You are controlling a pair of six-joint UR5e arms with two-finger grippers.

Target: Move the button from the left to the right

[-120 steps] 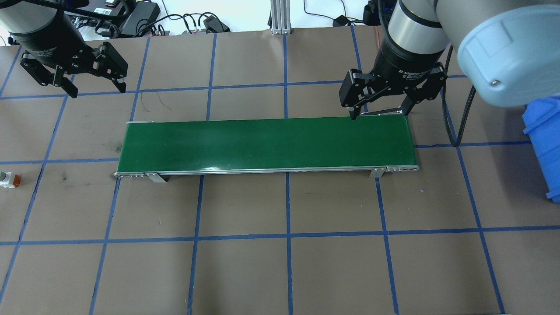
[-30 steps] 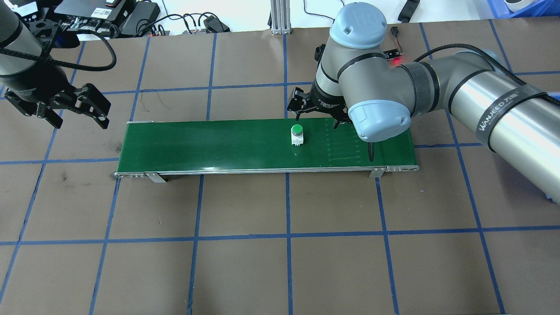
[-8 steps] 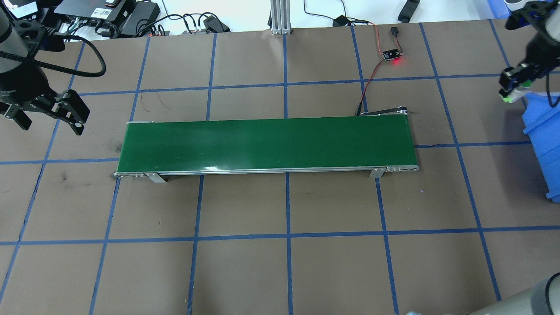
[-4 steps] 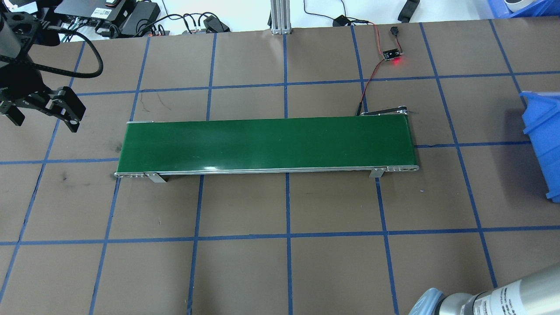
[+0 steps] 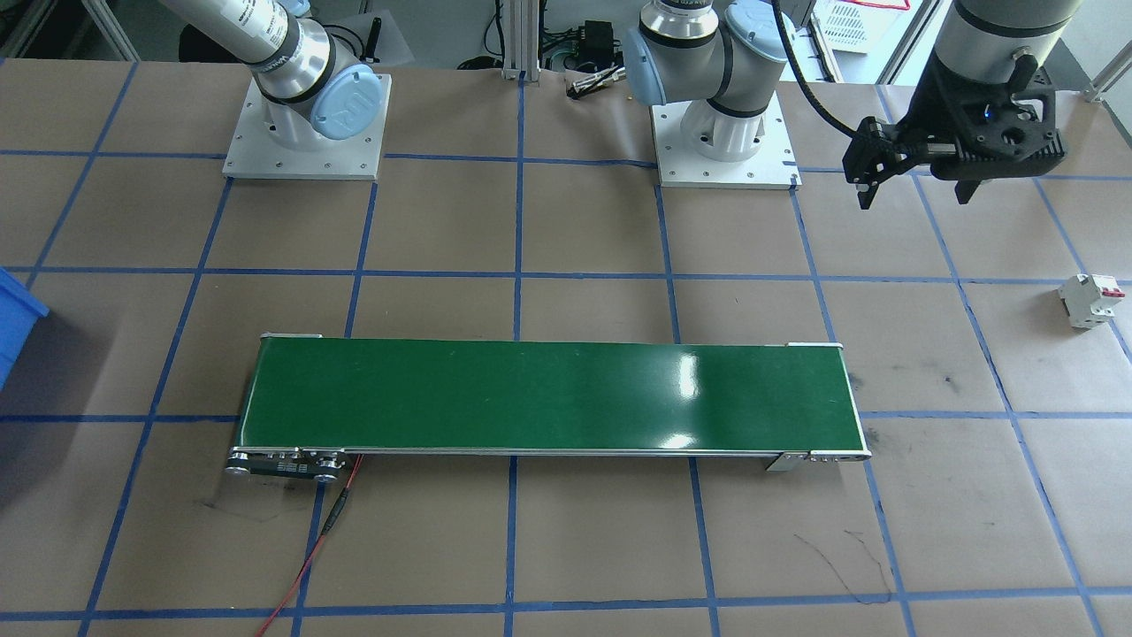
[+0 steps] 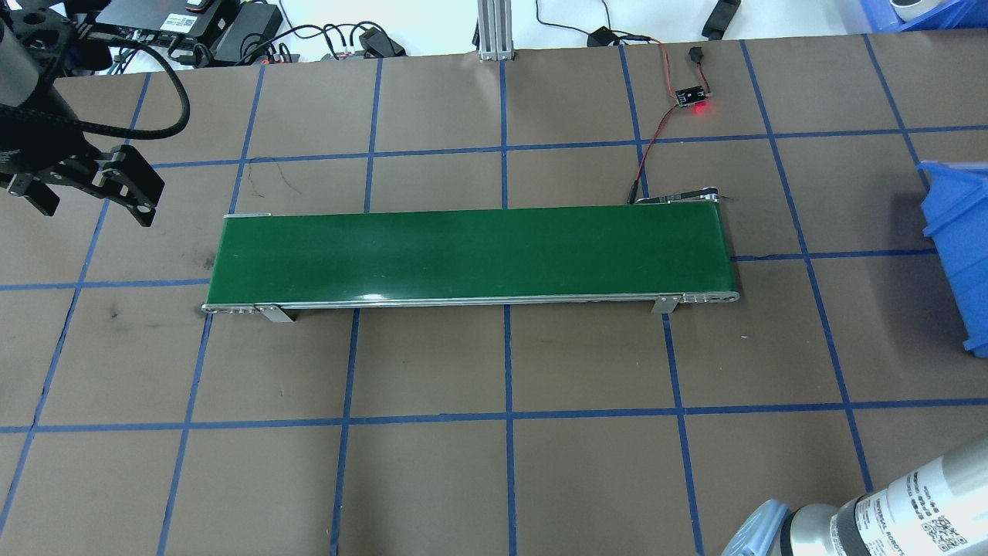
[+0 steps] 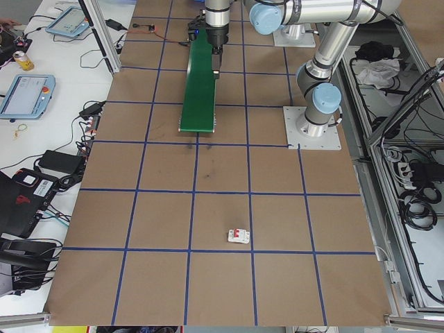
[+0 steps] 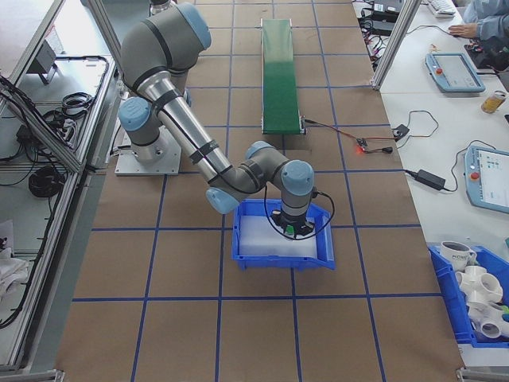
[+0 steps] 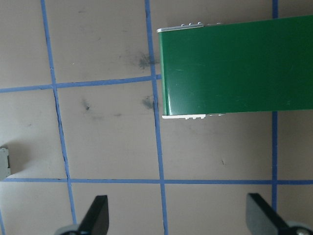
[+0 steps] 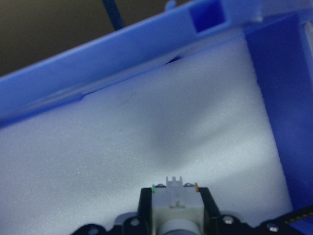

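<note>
White-bodied button (image 10: 177,205) in right gripper (image 10: 177,208)

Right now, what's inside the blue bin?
The blue bin holds a white foam liner. The right gripper hangs over it, shut on the button. The arm hides part of the bin floor; nothing else shows on the visible foam.

The button (image 10: 177,208) is cut off by the right wrist view's bottom edge, its cap hidden. The blue bin (image 6: 959,247) runs off the overhead view's right edge.
</note>
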